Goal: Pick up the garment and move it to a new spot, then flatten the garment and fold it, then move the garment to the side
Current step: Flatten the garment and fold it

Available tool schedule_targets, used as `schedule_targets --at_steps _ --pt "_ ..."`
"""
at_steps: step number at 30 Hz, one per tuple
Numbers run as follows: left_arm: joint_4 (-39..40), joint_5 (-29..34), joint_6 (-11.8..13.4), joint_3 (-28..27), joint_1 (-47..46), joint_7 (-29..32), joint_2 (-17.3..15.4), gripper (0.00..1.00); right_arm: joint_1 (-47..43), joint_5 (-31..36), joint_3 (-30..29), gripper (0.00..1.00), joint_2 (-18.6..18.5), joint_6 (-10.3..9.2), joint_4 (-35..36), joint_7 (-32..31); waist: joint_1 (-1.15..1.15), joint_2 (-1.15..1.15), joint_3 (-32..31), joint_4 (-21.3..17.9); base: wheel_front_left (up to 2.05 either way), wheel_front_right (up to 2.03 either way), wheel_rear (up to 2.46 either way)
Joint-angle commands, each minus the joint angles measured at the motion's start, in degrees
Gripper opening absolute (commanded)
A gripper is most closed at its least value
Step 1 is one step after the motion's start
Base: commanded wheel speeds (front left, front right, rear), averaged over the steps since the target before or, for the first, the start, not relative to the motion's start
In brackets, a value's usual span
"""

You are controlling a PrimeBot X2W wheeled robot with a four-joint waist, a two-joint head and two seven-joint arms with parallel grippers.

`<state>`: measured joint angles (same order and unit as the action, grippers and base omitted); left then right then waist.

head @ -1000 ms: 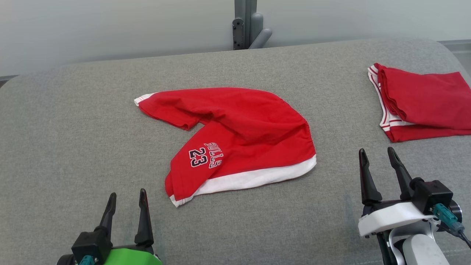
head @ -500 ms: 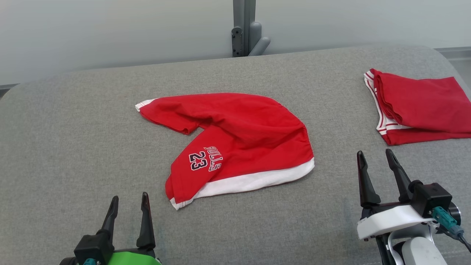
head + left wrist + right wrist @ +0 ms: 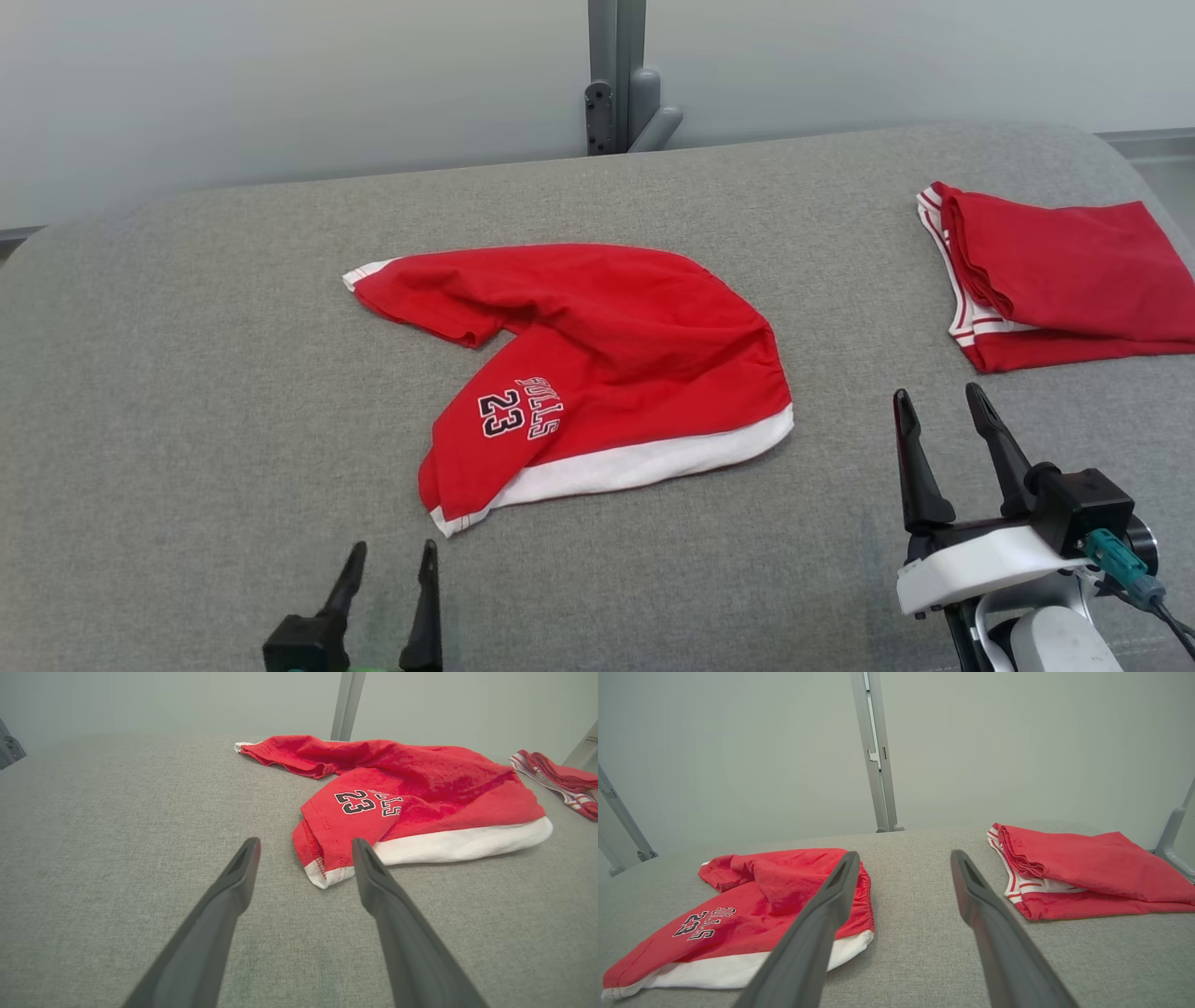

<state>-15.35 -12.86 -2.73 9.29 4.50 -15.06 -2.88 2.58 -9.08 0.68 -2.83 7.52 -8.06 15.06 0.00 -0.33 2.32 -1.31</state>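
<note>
I have the red basketball shorts lying rumpled in the middle of the grey padded table, nothing gripping them. One leg stretches out toward 10 o'clock and ends in a thin white hem. The other leg runs down toward 7 o'clock and carries a dark "23" print with lettering beside it. A broad white band follows the edge of the shorts facing 5 o'clock.

My left gripper sits at 7 o'clock in the head view, fingers spread wide and empty. Its tips are just short of the white-trimmed corner of the near leg. In the left wrist view that corner lies right by the tip of one finger, and I cannot tell whether the two touch.

My right gripper is at 4 o'clock, also spread wide with nothing between the fingers. It is over bare grey cloth, apart from the shorts on one side and from a folded red garment on the other. That garment rests at 2 o'clock near the table edge, with red-and-white striped trim showing along its fold.

A grey metal post stands behind the table at 12 o'clock.
</note>
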Motion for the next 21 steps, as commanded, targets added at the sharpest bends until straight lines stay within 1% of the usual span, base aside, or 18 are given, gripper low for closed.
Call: schedule_targets --at_steps 1,3,6,12,17,21 --pt "-1.75 0.78 -0.75 0.84 -1.36 -0.09 -0.04 1.00 -0.38 -0.26 0.16 1.00 -0.14 -0.07 -0.05 0.18 0.00 0.33 0.10 -0.20 0.00 0.00 0.00" --pt "-5.18 0.69 -1.54 2.52 -2.83 0.09 -0.04 1.00 -0.03 -0.21 0.46 1.00 -0.15 -0.07 -0.11 0.18 0.00 0.33 0.34 -0.59 0.00 0.00 0.00" --pt "-10.09 0.62 -2.08 4.18 -5.02 0.11 -0.09 1.00 0.36 -0.19 0.91 1.00 -0.14 -0.07 -0.27 0.18 0.00 0.33 0.78 -1.34 0.00 0.00 0.00" --pt "-17.84 -0.20 -1.94 4.86 -9.81 -0.11 -0.08 1.00 1.10 0.27 0.99 1.00 -0.14 -0.07 -0.17 0.18 0.00 0.33 2.33 -3.11 0.00 0.00 0.00" --pt "-20.36 -0.14 -1.33 3.91 -12.37 -0.12 -0.08 1.00 1.61 0.57 0.82 1.00 -0.15 -0.07 0.24 0.18 0.00 0.33 3.65 -4.21 0.00 0.00 0.00" --pt "-19.94 1.02 -0.91 3.05 -13.26 -0.14 -0.11 1.00 1.90 0.81 0.32 1.00 -0.15 -0.07 0.55 0.18 0.00 0.33 4.62 -4.81 0.00 0.00 0.00"
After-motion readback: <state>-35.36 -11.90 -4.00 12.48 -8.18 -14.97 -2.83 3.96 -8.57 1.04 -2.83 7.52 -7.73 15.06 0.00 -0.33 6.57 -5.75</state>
